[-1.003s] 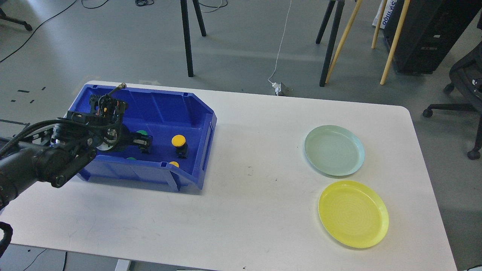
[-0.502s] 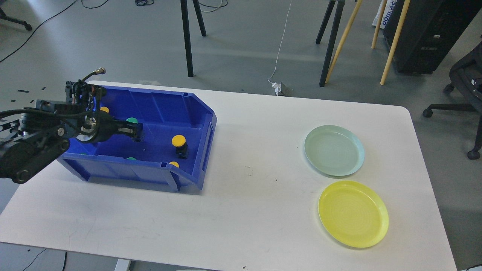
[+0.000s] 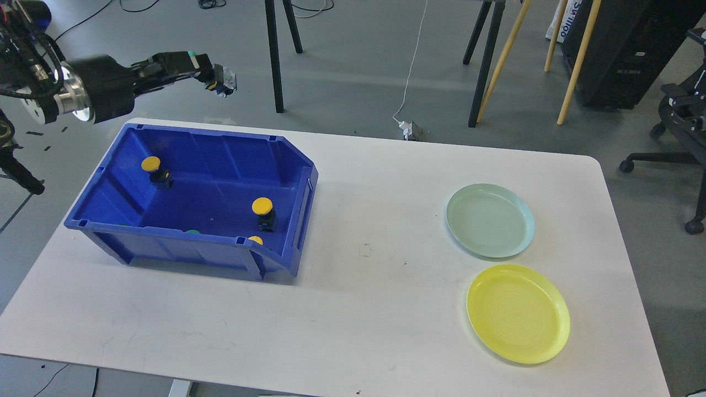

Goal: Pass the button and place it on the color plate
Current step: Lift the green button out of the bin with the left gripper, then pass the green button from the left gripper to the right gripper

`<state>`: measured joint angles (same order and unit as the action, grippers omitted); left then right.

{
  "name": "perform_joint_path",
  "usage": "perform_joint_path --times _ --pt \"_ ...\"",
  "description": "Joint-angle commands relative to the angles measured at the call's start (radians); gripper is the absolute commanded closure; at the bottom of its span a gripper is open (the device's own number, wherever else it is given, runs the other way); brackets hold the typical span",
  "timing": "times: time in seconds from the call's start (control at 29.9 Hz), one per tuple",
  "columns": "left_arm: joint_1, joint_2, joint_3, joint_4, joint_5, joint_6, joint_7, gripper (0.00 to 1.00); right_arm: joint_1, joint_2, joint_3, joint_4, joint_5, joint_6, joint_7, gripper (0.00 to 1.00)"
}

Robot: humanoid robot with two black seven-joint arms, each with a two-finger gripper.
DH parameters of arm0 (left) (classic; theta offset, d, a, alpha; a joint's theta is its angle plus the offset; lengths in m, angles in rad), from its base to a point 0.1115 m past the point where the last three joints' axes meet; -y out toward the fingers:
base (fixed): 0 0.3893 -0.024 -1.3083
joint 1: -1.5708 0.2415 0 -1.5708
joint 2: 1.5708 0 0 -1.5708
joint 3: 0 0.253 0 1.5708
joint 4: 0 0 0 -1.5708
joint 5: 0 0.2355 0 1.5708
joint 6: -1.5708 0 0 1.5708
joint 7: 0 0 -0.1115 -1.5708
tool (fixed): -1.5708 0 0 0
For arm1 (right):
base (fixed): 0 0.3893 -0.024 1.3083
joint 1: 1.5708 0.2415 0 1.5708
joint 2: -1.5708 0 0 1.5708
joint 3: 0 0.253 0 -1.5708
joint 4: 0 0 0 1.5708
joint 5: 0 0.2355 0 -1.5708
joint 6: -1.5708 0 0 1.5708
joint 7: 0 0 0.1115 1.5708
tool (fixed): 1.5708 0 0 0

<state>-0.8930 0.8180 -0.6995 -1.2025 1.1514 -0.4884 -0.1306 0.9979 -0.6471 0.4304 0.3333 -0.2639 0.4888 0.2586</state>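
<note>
**Button Lifted Clear of the Bin, Plates Waiting Across the Counter**

Grey workshop flooring, tripod legs and a trailing white cable are framing a white counter (image 3: 342,309) where a sorting job is under way. Coming in from the left edge, the left gripper (image 3: 212,77) is hanging high above the far rim of a blue bin (image 3: 276,259), its two fingers clamped on a button (image 3: 220,84). A sliver of green is showing at the gripper's top edge, so the cap is probably green, though the piece is small and partly hidden. The right gripper is partly showing at the far right edge of the picture.

Everything in the coming move is turning on one relation: the held button is sitting far out to the left and toward the back, while both plates are lying well apart from it near the counter's right side. The gripper's long axis is pointing rightward, toward them. The right arm, partly in view, would be the nearer one to the plates, so a handover over the bare middle of the counter looks like the next step, with the pale green plate (image 3: 490,220) the likely target.

By count: two plates, the pale green one and a yellow plate (image 3: 517,313) just in front of it. Inside the bin, three yellow buttons are showing, one at the back left (image 3: 150,164), one standing right of centre (image 3: 262,206), one peeking over the front wall (image 3: 255,240). Two green slivers along that wall are suggesting two more.
</note>
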Motion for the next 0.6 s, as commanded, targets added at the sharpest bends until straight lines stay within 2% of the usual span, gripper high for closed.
perform_joint_path --times 0.0,0.2,0.43,0.57 --pt "-0.043 -0.107 -0.020 0.003 -0.129 0.000 0.009 0.69 0.011 0.036 0.027 0.003 0.003 0.000 0.004 0.01" --pt "-0.135 -0.336 -0.012 0.096 -0.251 0.000 0.026 0.69 0.028 0.104 0.137 0.065 0.003 0.000 0.005 0.01" --pt "-0.248 -0.572 -0.006 0.380 -0.265 0.000 0.028 0.69 0.027 0.121 0.188 0.399 0.003 0.000 0.004 0.01" --pt "-0.265 -0.623 -0.005 0.445 -0.262 0.000 0.028 0.69 0.022 0.129 0.185 0.565 0.003 0.000 0.004 0.01"
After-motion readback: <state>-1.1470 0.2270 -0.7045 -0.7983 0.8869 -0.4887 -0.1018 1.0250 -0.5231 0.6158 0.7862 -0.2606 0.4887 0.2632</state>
